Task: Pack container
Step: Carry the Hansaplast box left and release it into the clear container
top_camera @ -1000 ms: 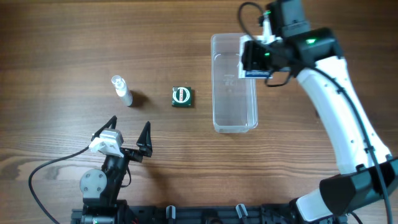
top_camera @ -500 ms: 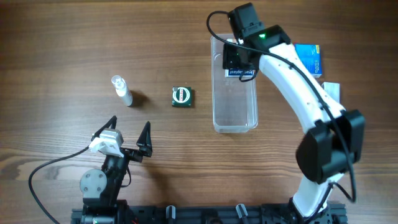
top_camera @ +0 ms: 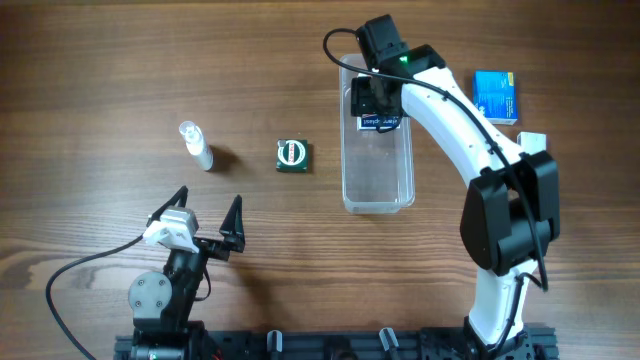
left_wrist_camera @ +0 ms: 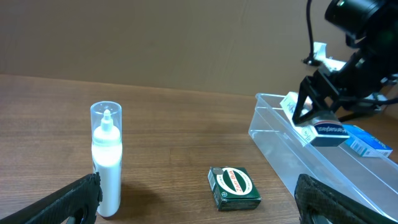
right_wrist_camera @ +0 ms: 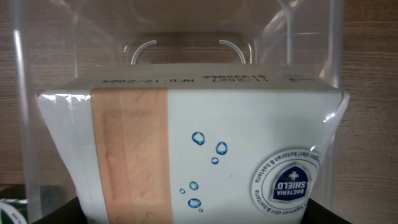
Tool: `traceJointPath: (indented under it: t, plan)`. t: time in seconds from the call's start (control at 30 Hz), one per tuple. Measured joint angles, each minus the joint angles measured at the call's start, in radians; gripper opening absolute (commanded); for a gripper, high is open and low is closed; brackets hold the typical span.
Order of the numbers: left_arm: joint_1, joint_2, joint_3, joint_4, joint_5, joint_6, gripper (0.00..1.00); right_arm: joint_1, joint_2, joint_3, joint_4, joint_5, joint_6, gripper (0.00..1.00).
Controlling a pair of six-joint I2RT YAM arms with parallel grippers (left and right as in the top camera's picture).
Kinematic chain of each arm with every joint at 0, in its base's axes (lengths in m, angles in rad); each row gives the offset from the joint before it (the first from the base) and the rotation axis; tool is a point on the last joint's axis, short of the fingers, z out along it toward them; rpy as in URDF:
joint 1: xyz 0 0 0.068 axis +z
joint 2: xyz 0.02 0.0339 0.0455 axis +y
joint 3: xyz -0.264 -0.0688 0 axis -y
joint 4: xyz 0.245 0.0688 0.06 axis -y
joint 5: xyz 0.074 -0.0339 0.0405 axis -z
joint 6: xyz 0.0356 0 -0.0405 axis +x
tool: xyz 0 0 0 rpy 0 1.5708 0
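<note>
Over container (top_camera: 380,188), right fingers (left_wrist_camera: 302,103) clenched on box (right_wrist_camera: 217,155); left fingers (top_camera: 236,218) spread. Container looks light, slippery; hold rim.

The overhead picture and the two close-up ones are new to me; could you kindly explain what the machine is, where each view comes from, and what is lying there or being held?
Two robot arms work at a wooden table, and each ends in a two-finger gripper. The overhead view looks straight down. The other two views come from small cameras on the wrists. The left gripper sits open and empty near the front edge. The right gripper is shut on a white and blue cardboard box, holding it at the far end of the long clear plastic tub. Its wrist camera shows that box close up between the tub's walls. Whether the box touches the bottom, I cannot tell. On the table are a small clear bottle with white contents, a small dark green square box and a blue box.
</note>
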Motion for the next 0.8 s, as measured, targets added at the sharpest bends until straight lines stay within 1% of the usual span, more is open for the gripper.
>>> traceJointPath:
  t: [0.33,0.43,0.8]
  plan:
    - [0.0,0.0,0.0,0.0,0.0,0.0,1.0,0.0,0.034,0.0,0.046,-0.003,0.0,0.75]
    - [0.0,0.0,0.0,0.0,0.0,0.0,1.0,0.0,0.034,0.0,0.051,-0.003,0.0,0.8]
    - [0.0,0.0,0.0,0.0,0.0,0.0,1.0,0.0,0.034,0.0,0.06,-0.003,0.0,0.83]
